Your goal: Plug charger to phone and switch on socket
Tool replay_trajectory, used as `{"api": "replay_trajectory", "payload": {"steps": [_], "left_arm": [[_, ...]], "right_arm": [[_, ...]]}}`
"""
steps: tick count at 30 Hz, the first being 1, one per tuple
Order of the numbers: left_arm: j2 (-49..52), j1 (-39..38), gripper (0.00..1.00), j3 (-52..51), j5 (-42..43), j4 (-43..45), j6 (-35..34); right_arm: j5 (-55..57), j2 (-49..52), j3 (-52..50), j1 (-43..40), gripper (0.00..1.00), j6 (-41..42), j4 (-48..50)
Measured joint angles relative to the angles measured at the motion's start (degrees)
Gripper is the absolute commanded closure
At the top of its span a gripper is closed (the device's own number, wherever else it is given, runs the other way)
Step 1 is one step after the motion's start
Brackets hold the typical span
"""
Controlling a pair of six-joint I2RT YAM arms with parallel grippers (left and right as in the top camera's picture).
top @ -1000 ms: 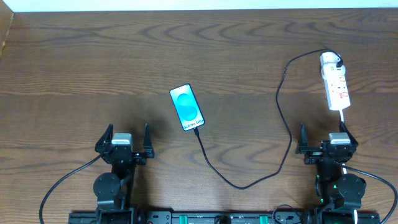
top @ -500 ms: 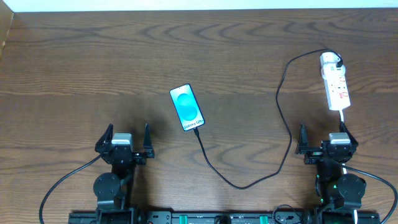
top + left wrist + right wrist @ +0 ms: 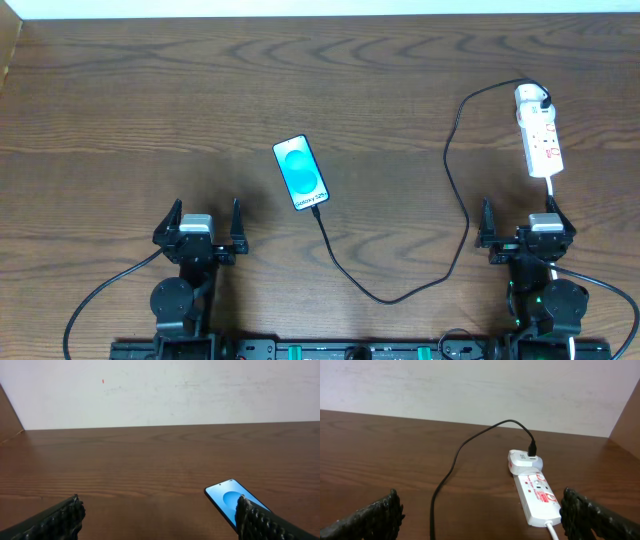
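Brown wood-grain table [image 3: 150,100] fills your overhead view. Take its centre as the clock's hub. The phone [image 3: 301,173] lies flat just beside the hub, its screen lit blue-cyan and its dark-text end pointing toward 5 o'clock. The charger [image 3: 455,200], a thin black cable, meets that end of the phone. It loops down toward 6 o'clock, then climbs to 2 o'clock, where its white plug [image 3: 530,97] sits in the far end of the socket [image 3: 540,140]. The socket's switch is too small to read. Your left gripper [image 3: 203,220] sits at 8 o'clock, fingers spread apart, holding nothing. Your right gripper [image 3: 521,222] sits at 3 o'clock, fingers likewise apart and empty, near the socket.
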Motion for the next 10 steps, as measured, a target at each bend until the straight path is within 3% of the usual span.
{"api": "replay_trajectory", "payload": {"steps": [10], "left_arm": [[0.0, 0.0, 0.03, 0.0, 0.0, 0.0, 0.0]], "right_arm": [[0.0, 0.0, 0.0, 0.0, 0.01, 0.0, 0.0]]}}
